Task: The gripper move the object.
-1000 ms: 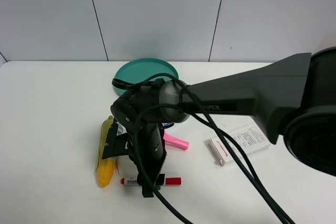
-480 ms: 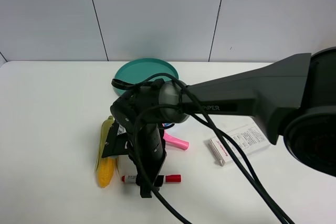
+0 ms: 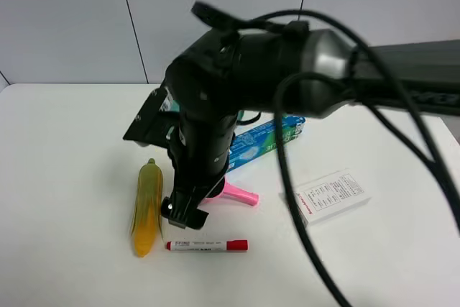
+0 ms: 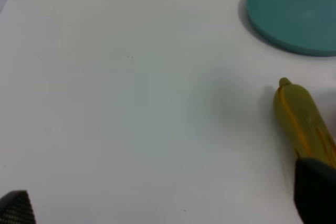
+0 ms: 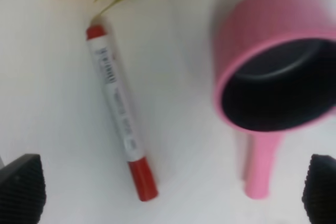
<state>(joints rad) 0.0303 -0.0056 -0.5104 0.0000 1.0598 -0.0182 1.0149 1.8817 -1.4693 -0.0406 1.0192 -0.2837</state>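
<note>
The object, a slim white marker pen (image 3: 207,245) with a red cap and red tail, lies flat on the white table to the right of the corn's front end. In the right wrist view the pen (image 5: 119,113) lies free on the table between the spread fingertips (image 5: 21,190). My right gripper (image 3: 180,215) hangs open above and just behind the pen, touching nothing. In its own view my left gripper (image 4: 165,211) is open with nothing between its fingers, over bare table to the left of the corn.
A yellow corn cob (image 3: 146,208) lies left of the pen. A pink pan (image 5: 273,61) sits behind it, its handle (image 3: 241,194) showing. A blue-green toothpaste box (image 3: 262,141) and a white box (image 3: 330,195) lie to the right. A teal plate (image 4: 294,11) sits at the back.
My right gripper has opened, let go of the pen and risen up and back. The pen stays on the table where it was set.
</note>
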